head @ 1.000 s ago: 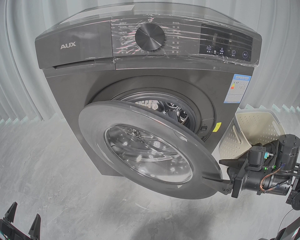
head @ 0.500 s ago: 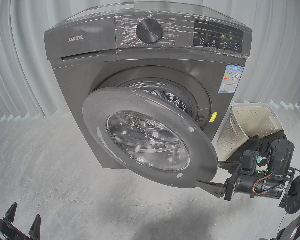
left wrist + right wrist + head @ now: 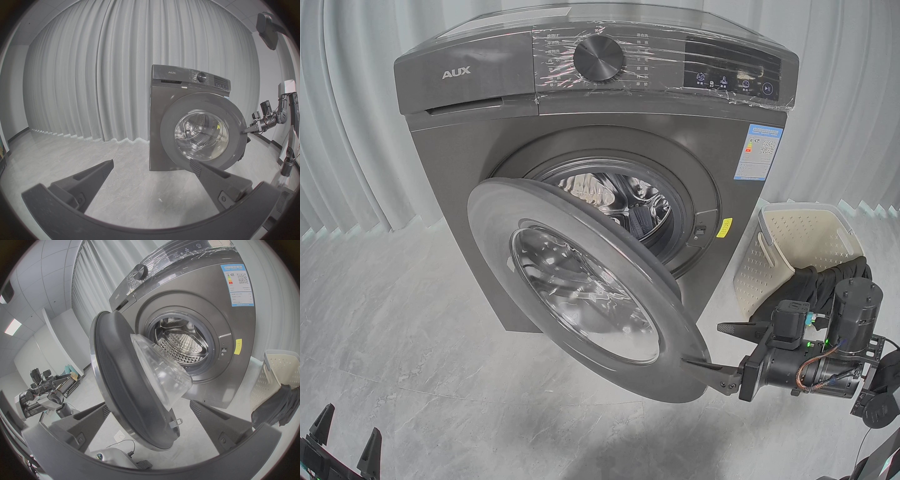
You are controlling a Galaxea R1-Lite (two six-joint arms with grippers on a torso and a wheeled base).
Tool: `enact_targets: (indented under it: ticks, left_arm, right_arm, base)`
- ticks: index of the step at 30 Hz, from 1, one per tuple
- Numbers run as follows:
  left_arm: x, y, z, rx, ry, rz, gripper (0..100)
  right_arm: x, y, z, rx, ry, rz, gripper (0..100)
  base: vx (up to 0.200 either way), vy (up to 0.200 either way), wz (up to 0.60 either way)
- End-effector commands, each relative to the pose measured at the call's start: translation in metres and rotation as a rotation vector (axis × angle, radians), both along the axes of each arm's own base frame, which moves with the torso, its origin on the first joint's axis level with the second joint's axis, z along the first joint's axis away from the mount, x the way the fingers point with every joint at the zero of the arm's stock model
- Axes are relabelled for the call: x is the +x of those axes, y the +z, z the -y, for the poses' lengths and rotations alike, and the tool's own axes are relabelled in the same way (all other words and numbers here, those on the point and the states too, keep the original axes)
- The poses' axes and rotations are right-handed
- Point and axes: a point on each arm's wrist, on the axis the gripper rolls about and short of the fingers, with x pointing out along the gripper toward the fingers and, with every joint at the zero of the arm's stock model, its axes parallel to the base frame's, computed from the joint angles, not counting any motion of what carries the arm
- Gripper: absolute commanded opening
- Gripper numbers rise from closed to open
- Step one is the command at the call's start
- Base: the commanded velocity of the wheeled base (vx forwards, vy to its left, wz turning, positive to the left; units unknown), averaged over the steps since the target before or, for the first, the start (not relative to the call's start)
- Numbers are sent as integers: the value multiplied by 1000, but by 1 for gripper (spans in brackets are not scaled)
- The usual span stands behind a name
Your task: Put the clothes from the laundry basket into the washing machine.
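The right gripper point(image 3: 702, 344) held its fingers spread astride the open door point(image 3: 581, 287) rim, at the door's 4 o'clock. Dark clothes point(image 3: 822, 284) hung over the basket point(image 3: 800, 234), at the washer's point(image 3: 475, 144) 4 o'clock. The left gripper point(image 3: 351, 420), fingers apart, sat at 7 o'clock.

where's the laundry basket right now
In the head view the laundry basket sits on the robot's right, beside the washing machine, with dark clothes draped over its near rim.

Curtain point(image 3: 350, 125): pale grey, pleated, hanging down to the floor.
Floor point(image 3: 425, 350): light grey marble-look tiles, faintly veined.
Ceiling point(image 3: 40, 265): white square panels.
Light panel point(image 3: 12, 327): lit.
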Motion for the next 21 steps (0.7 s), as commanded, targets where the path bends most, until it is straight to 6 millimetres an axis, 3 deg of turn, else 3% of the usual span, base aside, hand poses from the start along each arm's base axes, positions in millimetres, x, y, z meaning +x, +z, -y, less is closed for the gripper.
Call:
enact_targets:
  ticks: [1,17,21]
  left_arm:
    - [0,-5,0,0,0,0,100]
    - [0,-5,0,-2,0,0,100]
    - [0,-5,0,-2,2,2,100]
  right_arm:
    - [5,-7,-7,-17,10,-24,100]
    - [-10,-18,-26,-8,108,-41,100]
    - [-15,-3,-20,39,102,4,100]
  base:
    - [0,0,0]
    - [0,0,0]
    - [0,0,0]
